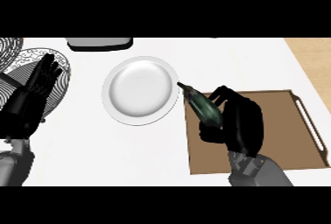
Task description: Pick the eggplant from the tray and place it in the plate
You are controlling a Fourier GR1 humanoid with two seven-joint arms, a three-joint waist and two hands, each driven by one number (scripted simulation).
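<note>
White kitchen counter [149, 148] carrying a round white ceramic plate [141, 91] left of a shallow brown wooden tray [284, 127] with a pale handle. Black right hand [238, 124] curled around the dark green elongated eggplant [203, 106], raised over the tray's left edge, stem tip just beside the plate rim. Black left hand [31, 98] at far left, fingers straight, holding nothing.

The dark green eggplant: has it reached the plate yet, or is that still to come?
Not yet. The pick looks done: the right hand has its fingers curled round the dark green eggplant, over the brown wooden tray's left edge. Moving it onto the round white plate remains. The left hand rests open.
</note>
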